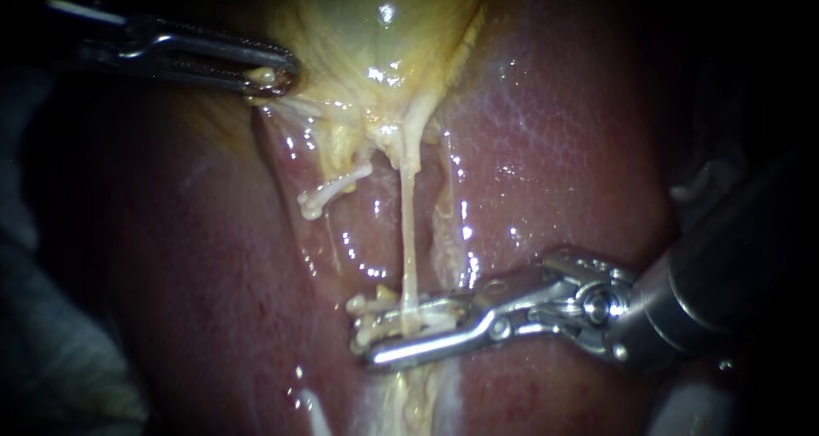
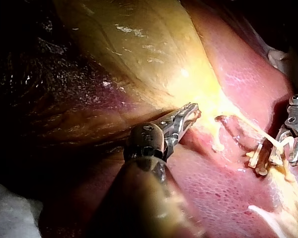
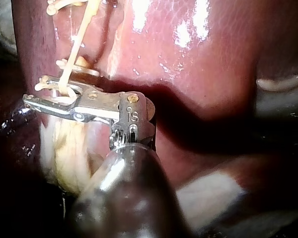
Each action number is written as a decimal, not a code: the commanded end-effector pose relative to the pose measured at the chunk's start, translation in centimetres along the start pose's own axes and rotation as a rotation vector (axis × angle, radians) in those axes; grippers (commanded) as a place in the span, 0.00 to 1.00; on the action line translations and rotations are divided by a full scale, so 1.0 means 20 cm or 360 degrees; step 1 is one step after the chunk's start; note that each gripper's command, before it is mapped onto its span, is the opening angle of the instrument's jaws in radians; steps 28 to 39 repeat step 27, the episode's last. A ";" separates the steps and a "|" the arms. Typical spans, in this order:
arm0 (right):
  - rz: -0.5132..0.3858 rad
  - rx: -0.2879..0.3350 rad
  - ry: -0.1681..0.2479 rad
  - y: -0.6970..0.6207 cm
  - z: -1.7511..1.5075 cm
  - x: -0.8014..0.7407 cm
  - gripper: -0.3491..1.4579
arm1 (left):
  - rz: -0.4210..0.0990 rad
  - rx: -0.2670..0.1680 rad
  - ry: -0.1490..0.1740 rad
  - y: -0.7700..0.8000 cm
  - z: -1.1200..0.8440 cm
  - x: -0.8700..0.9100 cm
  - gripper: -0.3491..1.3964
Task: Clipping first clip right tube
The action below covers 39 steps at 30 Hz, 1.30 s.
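Note:
The right tube is a thin pale strand running down from the yellow gallbladder over the red liver. My right instrument comes in from the right. Its jaws lie nearly parallel and close on the tube from both sides, with a white clip between them. The right wrist view shows the same: the tube enters the jaws of the right instrument. My left instrument enters from the upper left, shut on the gallbladder's edge, and the left wrist view also shows its jaws there.
A white clipped stub lies left of the tube, higher up. Another pale stub with clips sits just beside the right instrument's jaw tips. Wet liver surrounds the site. Pale fatty tissue continues below the jaws.

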<state>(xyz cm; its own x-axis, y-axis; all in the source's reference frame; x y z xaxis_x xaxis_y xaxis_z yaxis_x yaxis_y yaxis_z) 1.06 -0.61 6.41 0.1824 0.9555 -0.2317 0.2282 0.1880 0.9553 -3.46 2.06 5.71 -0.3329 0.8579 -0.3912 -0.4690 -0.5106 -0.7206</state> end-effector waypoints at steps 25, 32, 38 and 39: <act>0.0024 -0.0001 -0.0008 0.001 0.000 -0.001 0.00 | 0.0000 0.0000 0.0000 0.000 0.000 0.000 0.00; 0.0024 -0.0001 -0.0008 0.001 0.000 -0.001 0.00 | 0.0000 0.0000 0.0000 0.000 0.000 0.000 0.00; 0.0024 -0.0001 -0.0008 0.001 0.000 -0.001 0.00 | 0.0000 0.0000 0.0000 0.000 0.000 0.000 0.00; 0.0024 -0.0001 -0.0008 0.001 0.000 -0.001 0.00 | 0.0000 0.0000 0.0000 0.000 0.000 0.000 0.00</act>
